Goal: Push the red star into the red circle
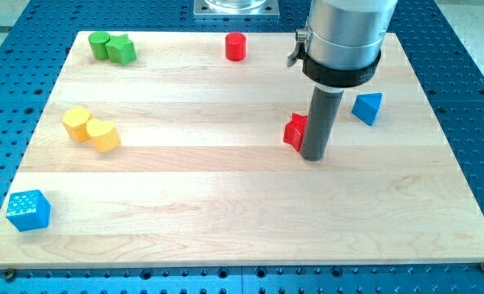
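The red star (294, 131) lies right of the board's middle, partly hidden behind my rod. My tip (313, 157) rests on the board against the star's lower right side. The red circle (236, 46) stands upright near the view's top edge of the board, up and to the left of the star, well apart from it.
A blue triangular block (367, 108) lies just right of the rod. A green circle (99, 44) and green star (122, 50) sit at top left. Two yellow blocks (91, 130) lie at the left. A blue cube (28, 210) sits at bottom left.
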You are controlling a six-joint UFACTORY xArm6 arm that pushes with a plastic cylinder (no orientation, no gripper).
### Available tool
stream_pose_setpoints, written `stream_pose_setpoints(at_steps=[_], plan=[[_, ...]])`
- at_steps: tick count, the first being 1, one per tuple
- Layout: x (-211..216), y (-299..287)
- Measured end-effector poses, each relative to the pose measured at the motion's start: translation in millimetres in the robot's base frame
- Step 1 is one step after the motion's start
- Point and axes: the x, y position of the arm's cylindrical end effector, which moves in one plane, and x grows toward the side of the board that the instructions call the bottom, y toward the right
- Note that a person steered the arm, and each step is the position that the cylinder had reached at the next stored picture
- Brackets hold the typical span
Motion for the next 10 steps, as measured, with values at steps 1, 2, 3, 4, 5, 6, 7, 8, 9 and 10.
stream_pose_setpoints(at_steps=[1,2,3,4,5,6,7,8,9,10], plan=[[-15.8,-3.6],[-99.6,-107.3],[-118.5,-132.1],[-124.7,-194.0],[-153.9,-151.5],[-151.6,-126.4],[-151.3,-82.0],[-158.3,-55.8],[-197.6,-101.9],[-175.9,-122.0]])
